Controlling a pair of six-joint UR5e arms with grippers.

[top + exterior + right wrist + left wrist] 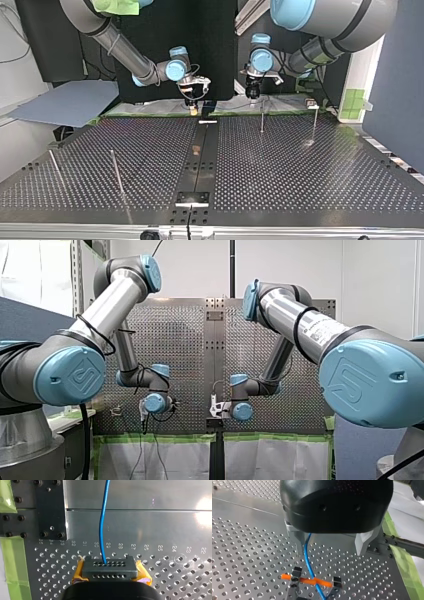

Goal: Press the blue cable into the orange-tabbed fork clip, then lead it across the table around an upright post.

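- Table: in the top view, nearest post at five o'clock of left gripper.
- Left gripper: jaws spread wide above clip; lower squarely and press straight down between the prongs.
- Right gripper: seemingly clamped on dark block that cable runs out of; keep taut.
- Cable: lying across the clip, seemingly unseated.

Perforated metal table, with a dark strip running down the centre of the top view. Four thin upright posts stand on it, two at lower left and two at upper right. The left wrist view shows a fork clip with an orange tab seated on the plate. The blue cable crosses it. Green tape edges the table.
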